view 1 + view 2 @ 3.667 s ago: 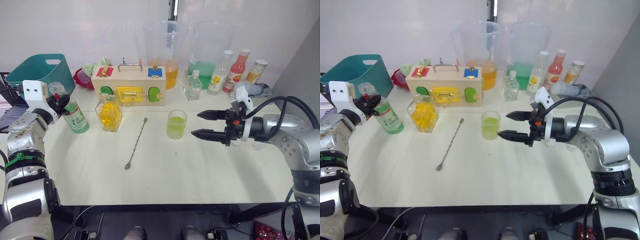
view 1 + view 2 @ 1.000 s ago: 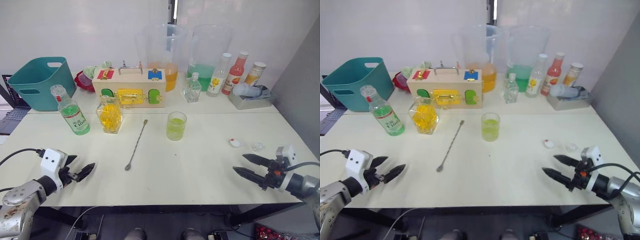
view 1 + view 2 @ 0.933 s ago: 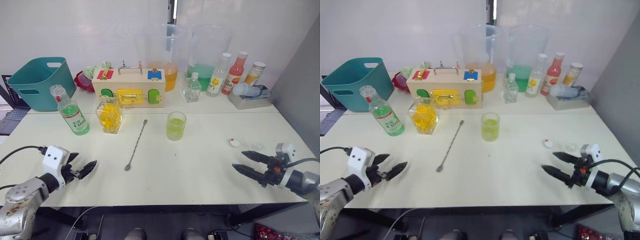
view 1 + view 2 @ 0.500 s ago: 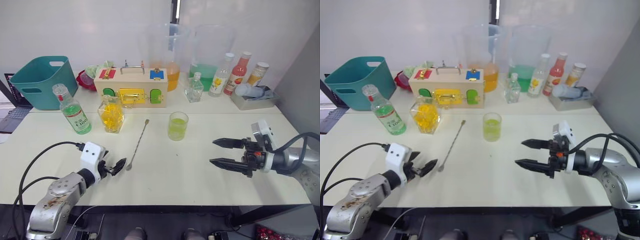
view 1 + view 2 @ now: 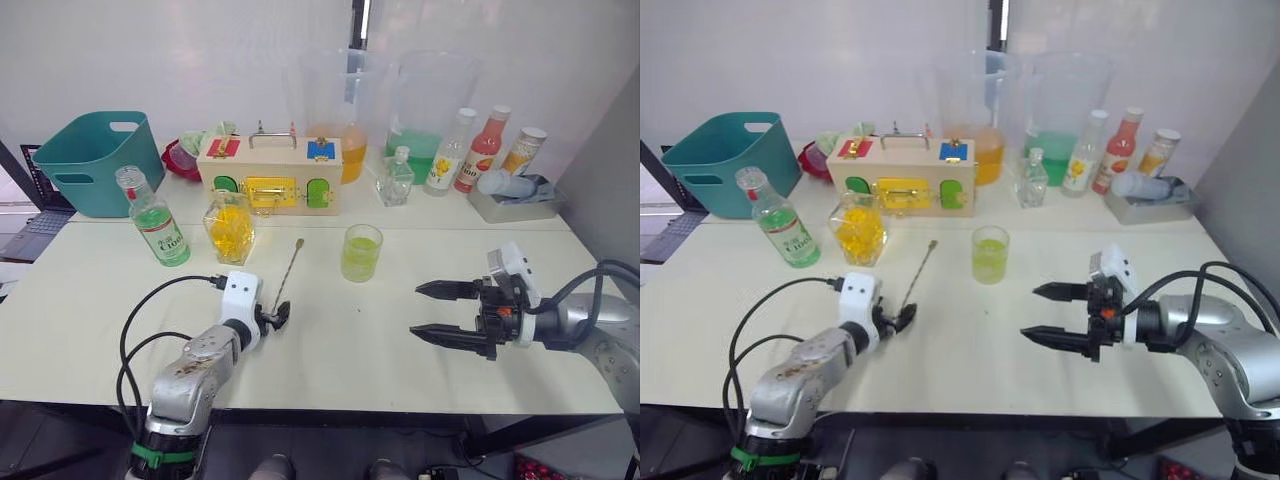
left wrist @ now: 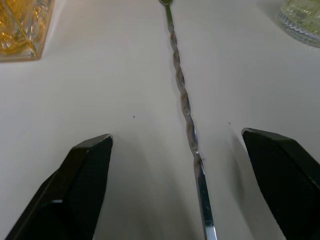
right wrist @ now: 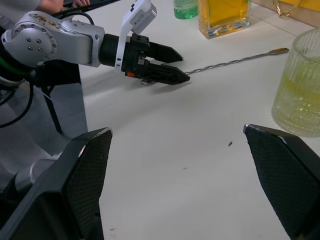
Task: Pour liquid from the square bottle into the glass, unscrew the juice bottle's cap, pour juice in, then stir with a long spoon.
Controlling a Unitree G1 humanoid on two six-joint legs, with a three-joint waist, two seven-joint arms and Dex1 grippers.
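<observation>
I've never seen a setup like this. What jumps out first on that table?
Probably the left end effector, low over the table with its fingers spread around the near end of the long spoon. Just beyond, mid-table, stands a glass of yellow-green liquid, while the right end effector hangs open to its right. Two big clear jugs tower along the back.

L arm: scuffed silver-grey shell w/ rust-like specks, green band low on the forearm, black cable looping from the wrist. White boxy cam block on the wrist w/ two small dark dots. Left claw (image 5: pixel 277 317): two black pointed fingers. R arm: smooth silver-grey rounded segments, black cables along it, white wrist block, small orange/red mark at finger base. Right claw (image 5: pixel 440 312): two long black tapered fingers; textured black pads in wrist view.
</observation>
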